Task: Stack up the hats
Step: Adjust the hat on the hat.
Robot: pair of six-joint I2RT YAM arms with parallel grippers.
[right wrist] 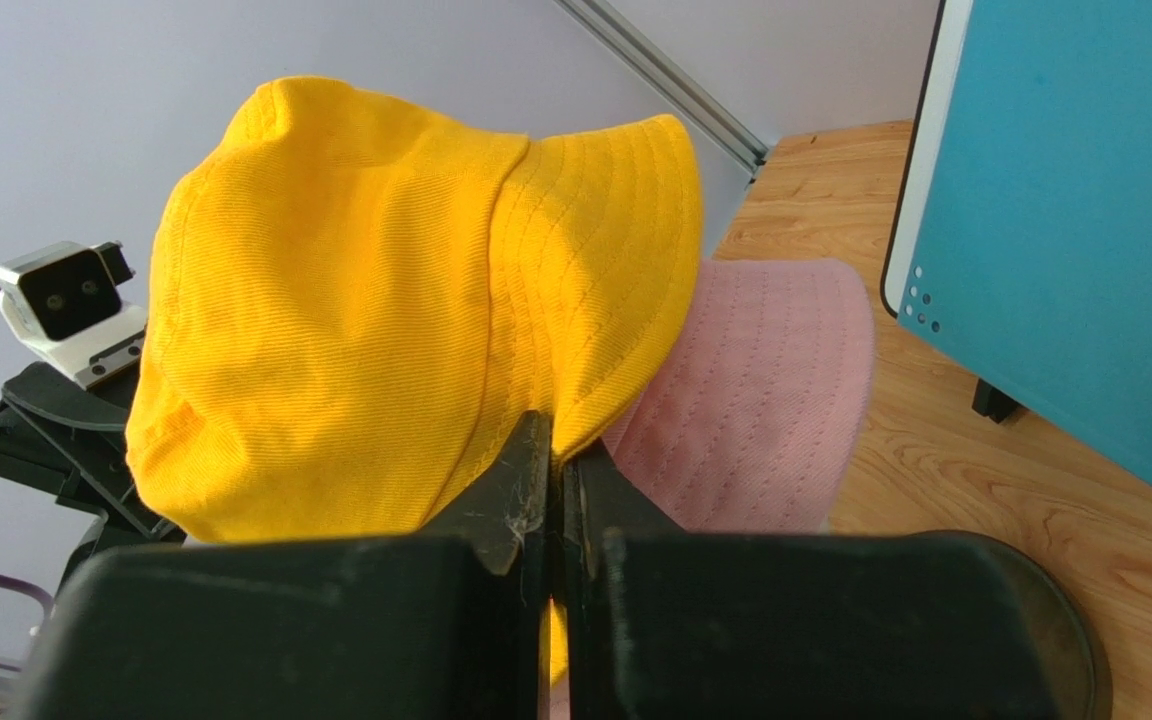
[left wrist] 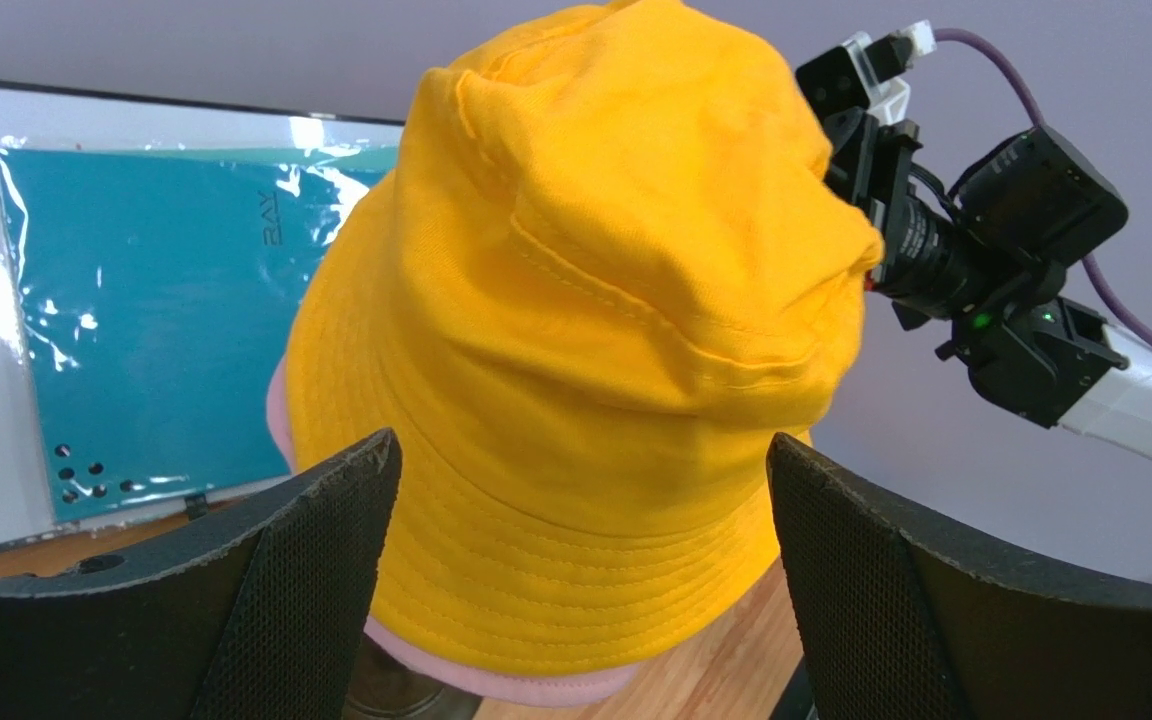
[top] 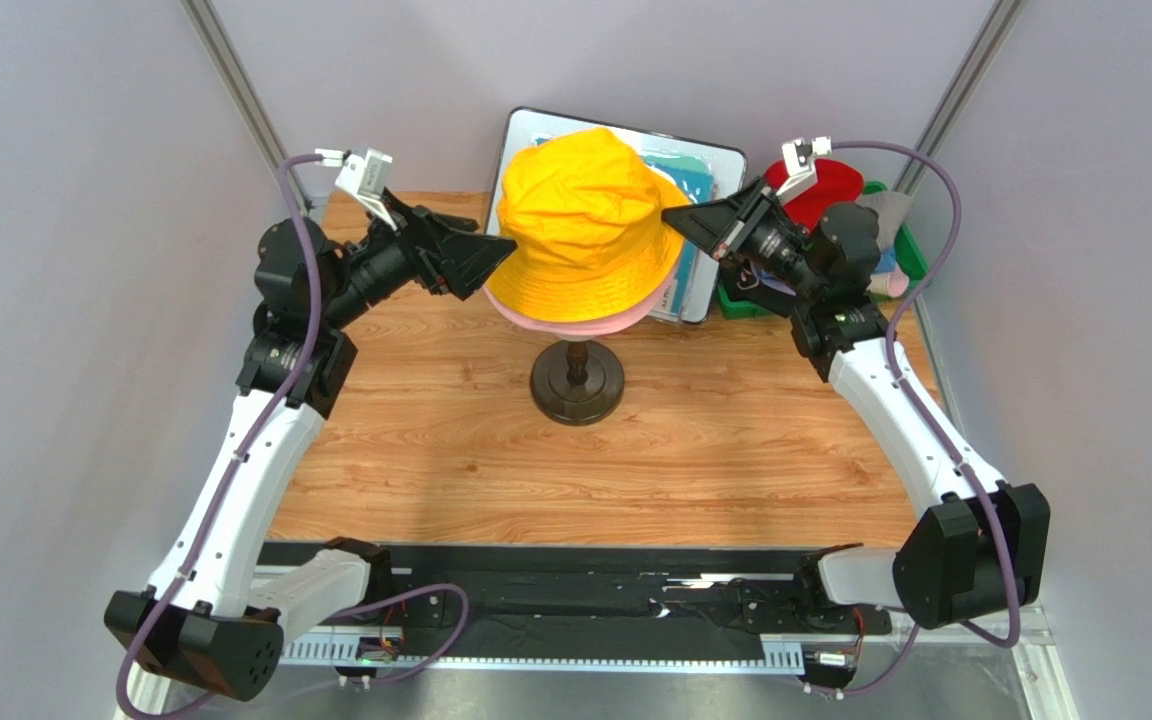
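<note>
An orange-yellow hat [top: 590, 225] sits over a pink hat [top: 567, 318] on the stand, only the pink brim showing below it. My right gripper [top: 675, 222] is shut on the right brim of the orange-yellow hat [right wrist: 342, 300]; its fingers [right wrist: 530, 480] pinch the cloth just above the pink hat [right wrist: 763, 405]. My left gripper [left wrist: 582, 450] is open at the left side. Its jaws stand wide on either side of the orange-yellow hat's [left wrist: 612, 300] brim without pressing it. The head under the hats is hidden.
The stand's dark round base [top: 578, 383] rests mid-table. Behind the hats leans a teal sheet [top: 687, 162] in a white frame. A green bin [top: 910, 248] at the back right holds a red hat [top: 835, 183] and other cloth.
</note>
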